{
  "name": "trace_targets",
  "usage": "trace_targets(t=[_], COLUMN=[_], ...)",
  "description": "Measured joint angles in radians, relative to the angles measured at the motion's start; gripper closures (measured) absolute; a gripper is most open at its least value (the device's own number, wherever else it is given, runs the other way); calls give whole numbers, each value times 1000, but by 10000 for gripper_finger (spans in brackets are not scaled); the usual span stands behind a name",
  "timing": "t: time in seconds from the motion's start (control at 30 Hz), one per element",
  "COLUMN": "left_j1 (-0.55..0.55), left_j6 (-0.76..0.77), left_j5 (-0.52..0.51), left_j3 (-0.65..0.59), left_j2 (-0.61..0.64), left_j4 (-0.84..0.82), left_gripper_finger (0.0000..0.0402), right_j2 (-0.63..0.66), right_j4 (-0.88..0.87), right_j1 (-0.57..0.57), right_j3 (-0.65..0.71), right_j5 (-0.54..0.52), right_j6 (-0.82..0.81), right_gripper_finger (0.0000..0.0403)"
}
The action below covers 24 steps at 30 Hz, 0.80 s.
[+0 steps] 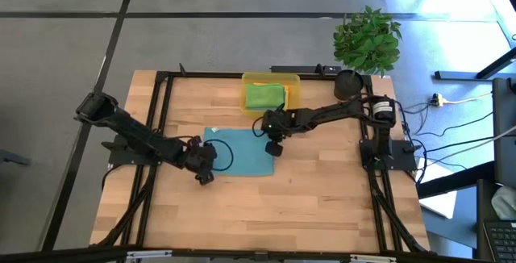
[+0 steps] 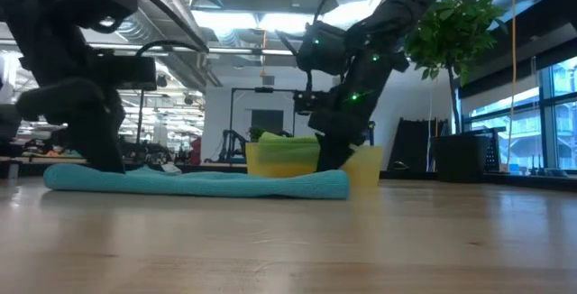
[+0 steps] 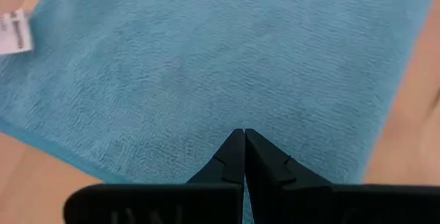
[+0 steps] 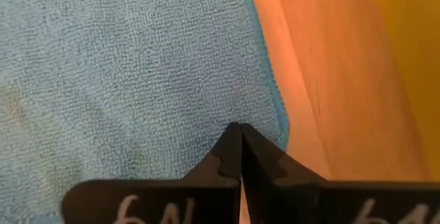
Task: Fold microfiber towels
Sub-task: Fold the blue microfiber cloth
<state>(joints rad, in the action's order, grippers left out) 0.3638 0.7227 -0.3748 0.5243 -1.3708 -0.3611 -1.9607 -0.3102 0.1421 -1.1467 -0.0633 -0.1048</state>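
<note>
A teal-blue towel point(image 1: 239, 152) lies folded near the middle of the wooden surface point(image 1: 306, 206), and both grippers are at it from opposite sides. The left gripper point(image 1: 206, 169) is at the towel's left part, toward its near edge; in the left wrist view its jaws are pressed together, their tips over the cloth just inside the hem. The right gripper point(image 1: 274, 145) is at the towel's far right corner, and in the right wrist view its jaws are likewise together, the tips just beside the stitched border where the cloth meets bare wood. No fold of cloth shows between either pair of jaws.

The towel looks folded over, in more than one layer, with a fine looped pile and a darker teal hem. A small white label point(image 3: 15, 31) sticks out at one edge. From the low view it shows as a long, low, slightly puffy strip on the surface.

Near the far edge, a yellow tray point(image 1: 293, 92) holds a folded green towel point(image 1: 264, 96) on top of other cloths.
</note>
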Motion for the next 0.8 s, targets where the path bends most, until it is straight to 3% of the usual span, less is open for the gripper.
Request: trace_targets(t=[0.37,0.63,0.8], left_j1=[-75,-108,-105], left_j6=[-91,-207,-350], left_j5=[-4,-53,-90], left_j3=[0,0,65], left_j2=[0,0,0], left_j4=[8,79,111], left_gripper_finger=[391,379,371], right_j2=[2,-5,-17], right_j4=[-184,-152,-52], right_j1=[-192,-396,-492], right_j3=[-9,-37,-88], right_j5=[9,230,333], right_j6=[-254,-436,-439], right_gripper_finger=[400,396,395])
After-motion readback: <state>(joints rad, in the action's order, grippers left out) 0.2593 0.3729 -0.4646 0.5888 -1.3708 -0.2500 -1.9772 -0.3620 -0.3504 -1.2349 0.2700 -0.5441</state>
